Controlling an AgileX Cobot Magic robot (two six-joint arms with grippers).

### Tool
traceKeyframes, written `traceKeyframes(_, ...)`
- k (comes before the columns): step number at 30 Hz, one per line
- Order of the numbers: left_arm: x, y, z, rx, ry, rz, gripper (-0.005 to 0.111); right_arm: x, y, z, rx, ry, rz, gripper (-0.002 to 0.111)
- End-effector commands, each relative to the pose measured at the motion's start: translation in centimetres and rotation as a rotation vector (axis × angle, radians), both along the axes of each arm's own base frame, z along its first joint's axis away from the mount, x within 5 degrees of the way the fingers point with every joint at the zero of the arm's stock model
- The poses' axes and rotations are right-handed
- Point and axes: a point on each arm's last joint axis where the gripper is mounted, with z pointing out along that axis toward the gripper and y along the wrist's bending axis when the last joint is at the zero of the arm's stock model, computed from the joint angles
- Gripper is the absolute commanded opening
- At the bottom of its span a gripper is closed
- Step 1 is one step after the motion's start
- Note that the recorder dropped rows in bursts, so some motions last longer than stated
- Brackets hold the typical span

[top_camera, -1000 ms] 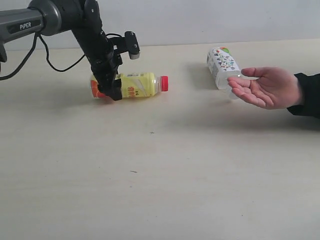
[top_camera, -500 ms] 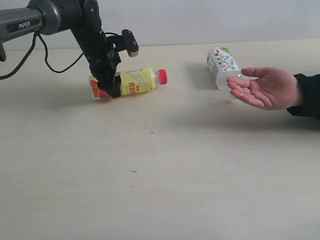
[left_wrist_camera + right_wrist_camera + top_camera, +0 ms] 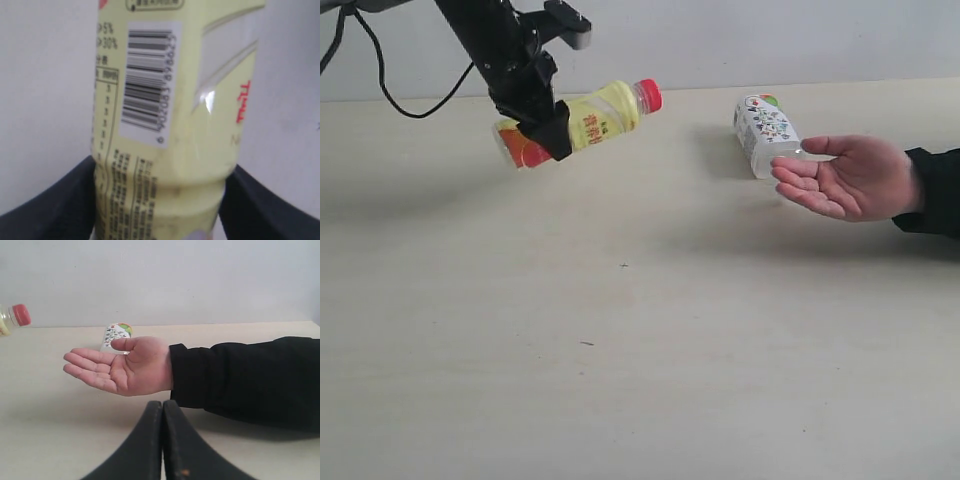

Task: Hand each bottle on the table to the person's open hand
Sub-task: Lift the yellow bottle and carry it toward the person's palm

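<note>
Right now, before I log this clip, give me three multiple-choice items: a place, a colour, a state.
1. Where is the whitish bottle?
A. lying on the table by the open hand
B. in the palm
C. standing at the near edge
2. The cap of the yellow bottle is:
A. white
B. green
C. red
3. The yellow bottle is:
A. lying on the table
B. held off the table by the left gripper
C. resting in the palm
Answers: 1 A, it lies just past the fingertips; 2 C, the red cap shows at its raised end; 3 B, the gripper clamps it in the air.
</note>
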Motion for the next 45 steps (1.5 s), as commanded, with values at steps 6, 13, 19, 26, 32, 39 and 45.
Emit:
traceKeyframes(6,-3.1,-3.3,6.1,-0.132,-0.003,0.155,0.0,0.0,-0.1,-0.1,-0.005,-0.007,-0.008,0.0)
traceKeyframes(13,-6.1,-6.4,8.8,-0.168,0.017,0.325,0.0,0.0,-0.1,-0.1,-0.006,-0.008,-0.008,0.0)
traceKeyframes(19,-9.1,-9.5,10.5,-0.229,0.075,0.428,0.0,0.0,-0.1,-0.1,-0.006,-0.008,-0.008,0.0)
traceKeyframes(26,-13.9,-14.7,11.0,-0.275,0.135,0.439,0.0,0.0,-0.1,-0.1,-0.006,-0.008,-0.008,0.0)
traceKeyframes(32,-16.5,-18.8,12.0,-0.47,0.127,0.501,0.0,0.0,-0.1,-0.1,-0.006,-0.008,-0.008,0.0)
traceKeyframes(39,-16.5,-21.9,11.6,-0.72,0.202,0.622,0.0,0.0,-0.1,-0.1,-0.006,-0.008,-0.008,0.0)
traceKeyframes(45,-15.5,-24.0,8.6,-0.839,0.338,0.72,0.0,0.0,-0.1,-0.1,-0.006,-0.008,-0.008,0.0)
